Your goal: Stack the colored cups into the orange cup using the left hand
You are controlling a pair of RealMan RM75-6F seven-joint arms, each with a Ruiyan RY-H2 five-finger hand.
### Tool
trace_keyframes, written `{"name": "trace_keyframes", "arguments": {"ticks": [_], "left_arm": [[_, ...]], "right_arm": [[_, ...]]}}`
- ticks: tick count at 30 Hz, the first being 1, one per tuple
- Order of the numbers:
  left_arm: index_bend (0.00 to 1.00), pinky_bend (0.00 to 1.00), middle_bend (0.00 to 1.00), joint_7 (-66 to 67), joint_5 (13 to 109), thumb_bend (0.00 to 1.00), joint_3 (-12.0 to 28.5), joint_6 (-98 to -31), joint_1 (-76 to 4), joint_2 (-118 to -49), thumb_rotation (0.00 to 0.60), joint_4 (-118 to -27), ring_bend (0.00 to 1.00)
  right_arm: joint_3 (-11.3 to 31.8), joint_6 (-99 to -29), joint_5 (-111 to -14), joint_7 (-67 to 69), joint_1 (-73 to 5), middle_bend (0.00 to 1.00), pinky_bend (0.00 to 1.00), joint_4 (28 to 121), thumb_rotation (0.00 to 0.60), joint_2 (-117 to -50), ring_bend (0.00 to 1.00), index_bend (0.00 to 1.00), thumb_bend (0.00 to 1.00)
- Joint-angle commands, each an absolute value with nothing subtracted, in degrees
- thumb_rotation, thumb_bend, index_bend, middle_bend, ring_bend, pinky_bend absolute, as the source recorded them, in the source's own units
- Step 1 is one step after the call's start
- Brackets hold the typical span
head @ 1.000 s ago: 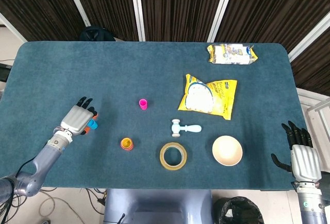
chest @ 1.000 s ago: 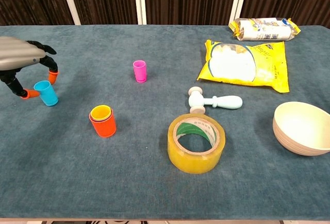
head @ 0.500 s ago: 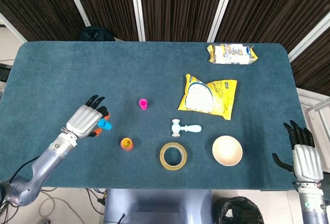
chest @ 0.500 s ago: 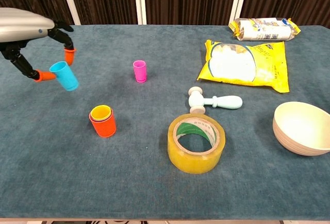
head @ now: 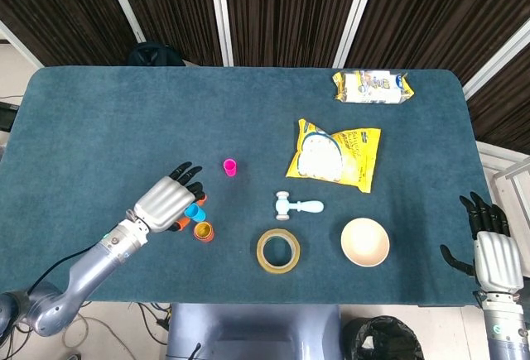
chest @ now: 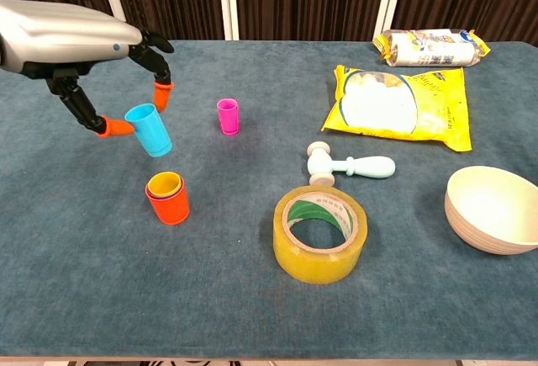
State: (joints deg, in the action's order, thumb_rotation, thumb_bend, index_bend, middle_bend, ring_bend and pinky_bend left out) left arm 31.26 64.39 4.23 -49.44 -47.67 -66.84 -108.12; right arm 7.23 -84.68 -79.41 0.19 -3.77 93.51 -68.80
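Both views show the left hand [chest: 71, 42] pinching the blue cup [chest: 149, 129]; only the head view shows the right hand [head: 494, 252], fingers spread.

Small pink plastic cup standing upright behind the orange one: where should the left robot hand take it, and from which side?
Pinch the small pink plastic cup across its side wall near the rim, coming from above-left: it stands upright, mouth up, with bare cloth around it.

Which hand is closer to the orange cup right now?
Left. The left hand holds the blue cup just above and left of the orange cup. The right hand sits idle at the table's far right edge, beyond the bowl.
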Motion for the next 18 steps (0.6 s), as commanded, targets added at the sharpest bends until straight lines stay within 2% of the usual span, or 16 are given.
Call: {"name": "trace_keyframes", "arguments": {"ticks": [1,18], "left_arm": [[0.47,0.06,0.30,32.6,63.1,0.33,3.9,-48.9,-48.4,-67.8,0.600,-108.3,0.00],[0.45,0.05,0.30,36.0,59.0,0.32,2.3,-48.6,-50.4,-69.7,0.600,-108.6,0.00]], "right_arm": [[7.3,-84.6,-79.3,0.4,-3.8,0.04,0.00,93.4,0.600,-68.7,0.10,0.10,0.32],[7.6,-84.7,-79.1,1.0,-3.7,0.05,0.00,93.5,0.600,-68.4,0.10,0.10,0.32]]}}
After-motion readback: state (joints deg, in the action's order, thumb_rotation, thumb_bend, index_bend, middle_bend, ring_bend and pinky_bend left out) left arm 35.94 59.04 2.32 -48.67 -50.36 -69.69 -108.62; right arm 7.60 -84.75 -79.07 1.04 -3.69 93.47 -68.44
